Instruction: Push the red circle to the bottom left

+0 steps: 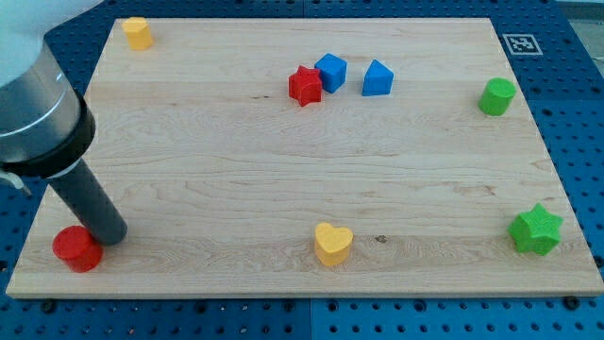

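Observation:
The red circle (75,249) lies on the wooden board (283,170) in its bottom-left corner. My tip (111,236) is at the lower end of the dark rod and sits right against the circle's upper right side. The rod rises up and to the left toward the arm's grey body at the view's top left.
A yellow block (138,32) sits at the top left. A red star (304,86), a blue cube (331,72) and another blue block (377,78) cluster at top centre. A green cylinder (496,96), a green star (536,229) and a yellow heart (332,244) lie elsewhere.

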You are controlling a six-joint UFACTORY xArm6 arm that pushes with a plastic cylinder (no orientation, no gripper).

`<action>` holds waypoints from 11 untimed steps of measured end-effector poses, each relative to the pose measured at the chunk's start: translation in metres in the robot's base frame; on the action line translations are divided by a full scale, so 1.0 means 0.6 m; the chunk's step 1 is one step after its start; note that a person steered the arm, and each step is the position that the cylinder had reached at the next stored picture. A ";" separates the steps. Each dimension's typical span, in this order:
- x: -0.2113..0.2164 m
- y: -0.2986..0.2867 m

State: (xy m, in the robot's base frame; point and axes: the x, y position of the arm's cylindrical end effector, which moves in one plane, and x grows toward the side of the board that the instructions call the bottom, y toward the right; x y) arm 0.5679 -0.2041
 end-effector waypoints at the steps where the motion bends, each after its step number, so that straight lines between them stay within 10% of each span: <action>1: -0.012 0.064; 6: -0.194 0.451; 11: -0.194 0.451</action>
State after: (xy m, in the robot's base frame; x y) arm 0.4516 0.0668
